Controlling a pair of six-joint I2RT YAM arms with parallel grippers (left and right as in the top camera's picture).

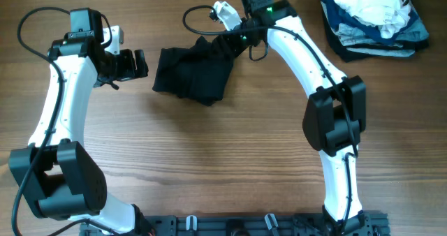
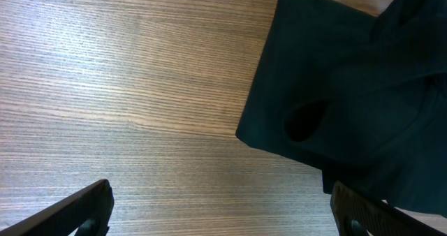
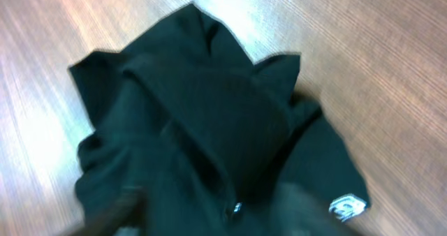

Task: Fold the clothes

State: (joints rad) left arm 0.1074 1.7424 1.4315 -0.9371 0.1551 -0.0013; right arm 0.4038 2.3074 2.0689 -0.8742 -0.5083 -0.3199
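A black garment [image 1: 190, 72] lies crumpled on the wooden table, left of centre at the back. Its right end lies under my right gripper [image 1: 234, 39], which is partly open and closing. In the right wrist view the cloth [image 3: 202, 117] lies bunched below the blurred fingers [image 3: 213, 218], and a small white logo [image 3: 347, 206] shows on it. My left gripper [image 1: 134, 64] is open and empty just left of the garment. In the left wrist view its fingers [image 2: 220, 215] hover over bare wood, with the garment's left edge [image 2: 335, 89] at the right.
A pile of other clothes [image 1: 374, 16], white and blue-grey, sits at the back right corner. The wooden table [image 1: 209, 159] runs forward to the arm bases at the front edge.
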